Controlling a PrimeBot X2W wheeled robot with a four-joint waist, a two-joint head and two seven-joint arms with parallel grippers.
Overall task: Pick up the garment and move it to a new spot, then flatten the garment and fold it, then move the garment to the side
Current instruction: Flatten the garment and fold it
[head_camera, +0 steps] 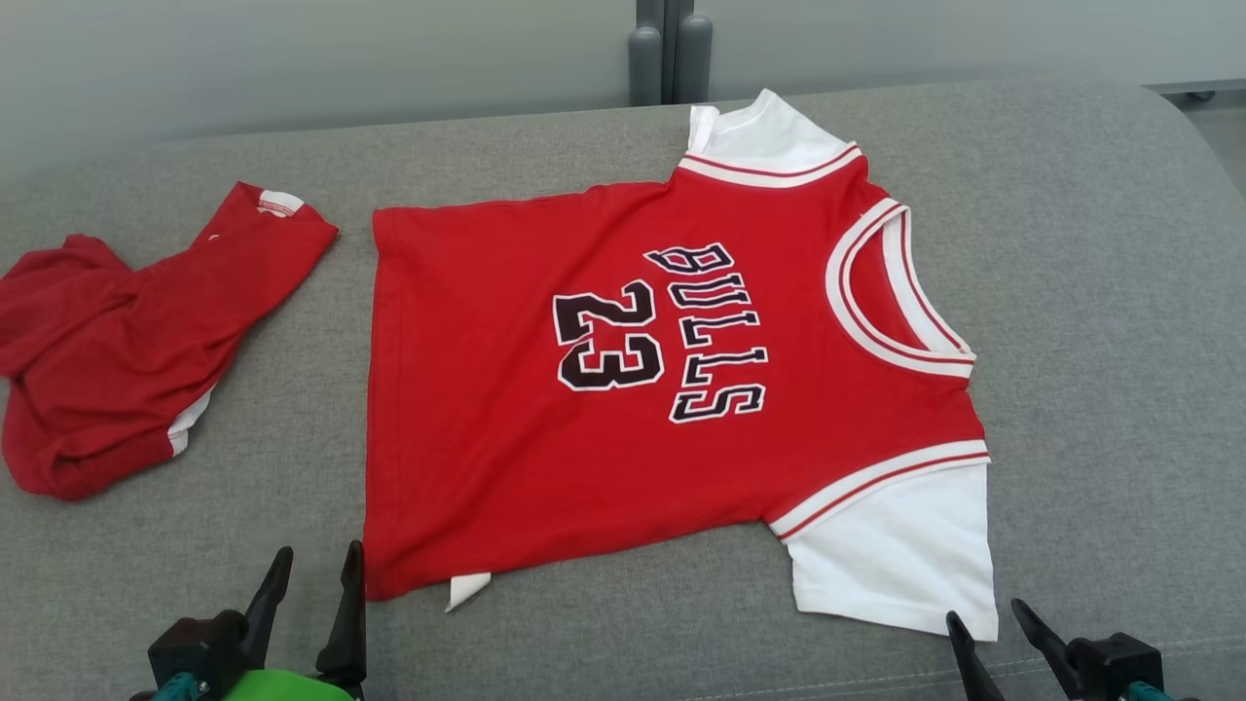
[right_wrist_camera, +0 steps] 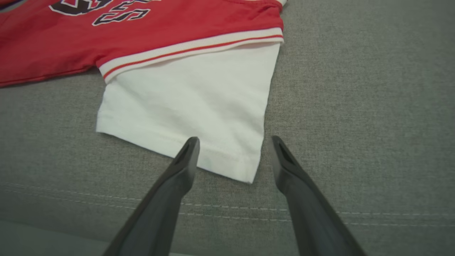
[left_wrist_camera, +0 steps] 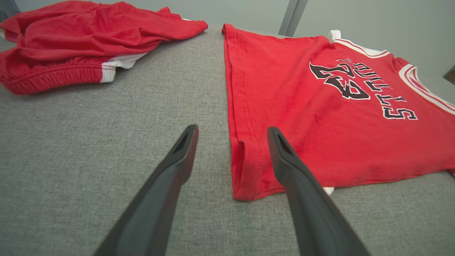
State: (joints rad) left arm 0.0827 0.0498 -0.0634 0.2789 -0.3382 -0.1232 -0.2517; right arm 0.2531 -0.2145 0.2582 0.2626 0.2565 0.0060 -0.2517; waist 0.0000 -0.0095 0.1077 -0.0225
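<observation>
The garment (head_camera: 467, 409) is a red jersey with white sleeves and a black "BULLS 23" print. It lies spread flat on the grey cushion, neck to the right. My left gripper (head_camera: 319, 551) stands open just off the garment's near left hem corner (left_wrist_camera: 249, 177), and nothing is between its fingers (left_wrist_camera: 177, 156). My right gripper (head_camera: 985, 610) is open too, hovering at the near corner of the white sleeve (right_wrist_camera: 185, 103). In the right wrist view the right gripper (right_wrist_camera: 234, 138) has that sleeve corner between its spread fingertips, with no grip on it.
A crumpled pair of red shorts (head_camera: 127, 360) with white trim lies at the far left of the grey cushion (head_camera: 1071, 292). Two grey posts (head_camera: 670, 58) stand behind the back edge. A stitched seam (right_wrist_camera: 355, 215) runs along the cushion's front.
</observation>
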